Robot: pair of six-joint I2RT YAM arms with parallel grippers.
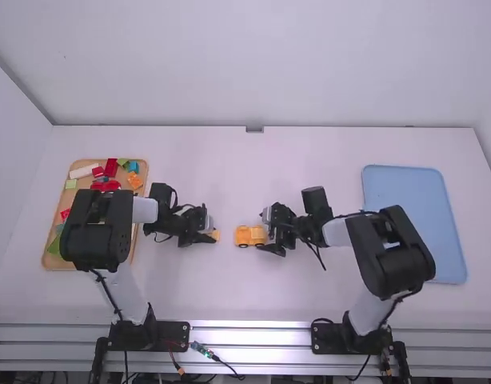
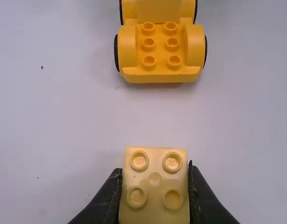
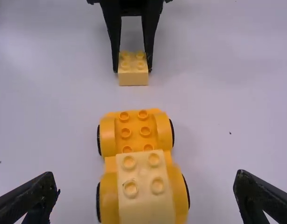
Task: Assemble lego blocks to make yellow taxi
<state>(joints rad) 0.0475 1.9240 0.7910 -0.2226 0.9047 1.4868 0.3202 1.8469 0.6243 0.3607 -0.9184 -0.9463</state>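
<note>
- Both left jaws grip a block [image 2: 155, 184], left of the frame's middle; the right pair stands wide apart, the car [image 1: 247, 235] between them, centre.
- Likely light, stiff plastic; its wheels [image 2: 116, 52] may roll, so hold the sides.
- A mounted block [image 3: 144, 186] limits top access.
- Tray [image 1: 47, 258] with bricks [image 1: 111, 167], left; blue tray [image 1: 413, 224], right.

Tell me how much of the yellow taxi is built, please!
It's partly built. Done: the wheeled yellow base has one pale yellow block on one end. In hand: the left pincer grips another pale block, apart from the base. The right pincer is open. Left to do: the base's other end shows bare studs, so the held block probably goes there.
</note>
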